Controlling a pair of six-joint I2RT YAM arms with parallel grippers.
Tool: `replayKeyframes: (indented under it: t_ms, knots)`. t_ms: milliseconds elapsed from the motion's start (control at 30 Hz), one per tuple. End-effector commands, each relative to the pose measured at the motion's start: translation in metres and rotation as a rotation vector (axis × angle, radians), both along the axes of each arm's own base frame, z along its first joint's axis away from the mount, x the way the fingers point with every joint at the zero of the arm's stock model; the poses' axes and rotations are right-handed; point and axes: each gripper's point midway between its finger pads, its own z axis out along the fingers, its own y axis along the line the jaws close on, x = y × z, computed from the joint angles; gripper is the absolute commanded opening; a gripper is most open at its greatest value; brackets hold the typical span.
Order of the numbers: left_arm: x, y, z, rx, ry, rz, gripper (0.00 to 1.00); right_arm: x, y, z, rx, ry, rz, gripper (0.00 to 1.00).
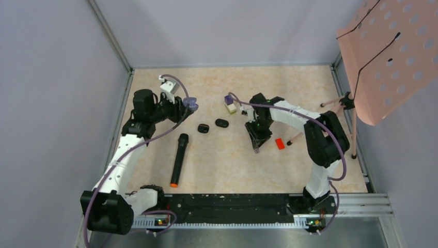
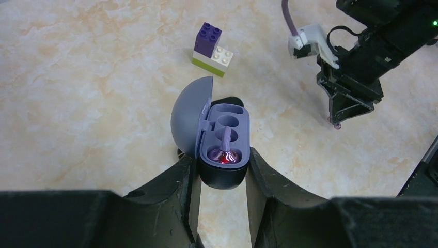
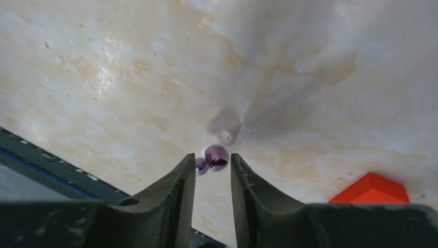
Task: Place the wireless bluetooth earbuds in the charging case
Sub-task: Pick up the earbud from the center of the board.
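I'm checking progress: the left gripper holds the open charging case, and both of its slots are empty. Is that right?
Not quite. The left gripper does hold the open charging case, but only the far slot is empty; the near slot has a purple earbud seated in it, glowing red. The left wrist view shows this.

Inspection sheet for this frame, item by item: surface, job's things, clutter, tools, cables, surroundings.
Surface: marbled beige table.
Job's things: charging case open; seated earbud in one slot, other slot empty; loose earbud outside it.
Clutter: microphone, brick stack, red block, two black oval pieces.
Tools: left tool shut on charging case; right tool empty and opening near loose earbud.
Cables: purple cable along each arm, no snag seen.
Surroundings: grey walls; pink perforated panel at right.
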Motion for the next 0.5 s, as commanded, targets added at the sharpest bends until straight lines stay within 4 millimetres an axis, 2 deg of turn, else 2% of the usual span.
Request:
replayKeyframes:
  t_ms: [0,67,133,233,300,367,400,467]
  knots:
    - [0.013,-0.006,0.038,-0.034,-0.106,-0.03,0.0,-0.015,-0.003,0.018,0.157,0.266,-0.29,0.41]
    - [0.014,-0.006,0.038,-0.031,-0.102,-0.032,0.0,-0.005,-0.001,0.024,0.217,0.292,-0.308,0.48]
    - [0.015,-0.005,0.039,-0.019,-0.1,-0.028,0.0,0.02,-0.005,0.034,0.237,0.19,-0.289,0.48]
    - [0.016,-0.002,0.04,0.005,-0.1,-0.025,0.0,0.039,-0.003,0.061,0.305,0.005,-0.051,0.43]
    - [0.014,-0.001,0.04,0.031,-0.113,-0.037,0.0,0.037,0.002,0.083,0.401,-0.152,0.222,0.39]
    - [0.013,0.002,0.037,0.062,-0.123,-0.038,0.0,0.032,-0.003,0.1,0.454,-0.413,0.561,0.33]
    - [0.013,0.003,0.035,0.075,-0.129,-0.036,0.0,0.026,-0.005,0.103,0.47,-0.558,0.754,0.32]
    - [0.011,0.004,0.033,0.089,-0.137,-0.042,0.0,0.009,-0.016,0.096,0.418,-0.843,1.137,0.29]
